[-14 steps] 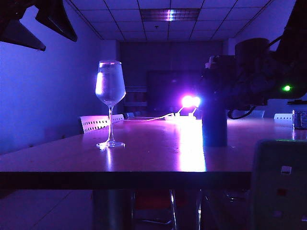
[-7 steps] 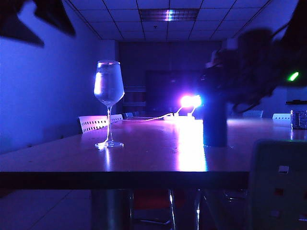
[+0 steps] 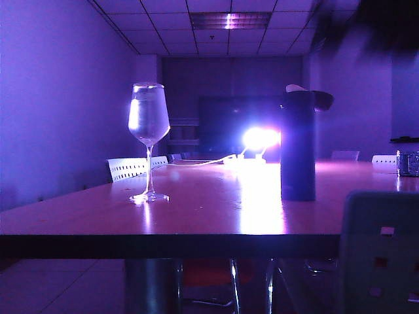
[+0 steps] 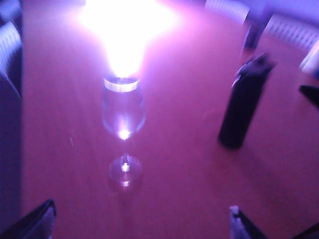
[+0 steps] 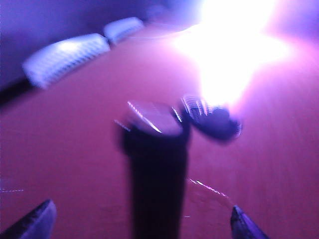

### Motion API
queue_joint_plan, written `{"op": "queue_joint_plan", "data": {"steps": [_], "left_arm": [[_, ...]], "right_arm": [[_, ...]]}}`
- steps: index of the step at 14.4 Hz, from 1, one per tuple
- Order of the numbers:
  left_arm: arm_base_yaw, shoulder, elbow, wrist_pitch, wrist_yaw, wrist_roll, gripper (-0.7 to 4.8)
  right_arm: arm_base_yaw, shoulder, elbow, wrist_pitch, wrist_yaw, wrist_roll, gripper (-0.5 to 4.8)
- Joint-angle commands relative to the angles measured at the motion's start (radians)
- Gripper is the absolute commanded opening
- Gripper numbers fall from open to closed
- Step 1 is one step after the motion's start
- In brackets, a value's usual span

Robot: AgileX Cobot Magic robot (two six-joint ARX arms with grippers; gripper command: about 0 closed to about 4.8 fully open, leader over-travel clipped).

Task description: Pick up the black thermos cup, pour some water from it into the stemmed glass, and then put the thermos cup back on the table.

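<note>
Left gripper (image 4: 142,221): spread, holding nothing, stemmed glass (image 4: 123,130) at its 12 o'clock.
Right gripper (image 5: 142,219): spread, above black thermos cup (image 5: 155,174).
Table (image 3: 216,216): glare between both vessels; white chairs (image 3: 127,168) behind.

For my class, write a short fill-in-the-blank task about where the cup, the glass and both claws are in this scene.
1. The black thermos cup stands on the ____.
2. Its flip lid is ____.
3. The stemmed glass stands ____, apart from the cup.
4. Left claw above the table and right claw above the cup both grip ____.

Missing words: table; open; upright; nothing
</note>
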Motion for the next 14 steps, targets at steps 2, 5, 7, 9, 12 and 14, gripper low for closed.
{"op": "queue_joint_plan", "data": {"steps": [2,5,7,9,12,14], "left_arm": [[0.000,-0.298,0.005,-0.214,0.001,-0.001,4.03],[0.000,-0.508,0.005,-0.427,0.003,-0.027,2.41],[0.000,-0.548,0.014,-0.560,0.009,-0.054,2.32],[0.000,-0.554,-0.032,-0.575,0.009,-0.078,2.32],[-0.001,-0.551,-0.228,-0.304,0.028,-0.187,2.33],[-0.002,-0.550,-0.433,-0.002,0.056,-0.276,2.32]], "right_arm": [[0.001,-0.512,0.004,-0.418,-0.013,0.004,4.79],[0.002,-0.887,0.004,-0.677,-0.013,0.004,4.79],[0.002,-1.126,0.003,-0.904,-0.012,0.005,4.79],[0.004,-1.192,0.001,-1.071,-0.020,0.063,4.79],[0.004,-1.177,-0.142,-0.971,-0.107,0.190,4.79],[0.005,-1.176,-0.335,-0.753,-0.124,0.249,4.79]]}}
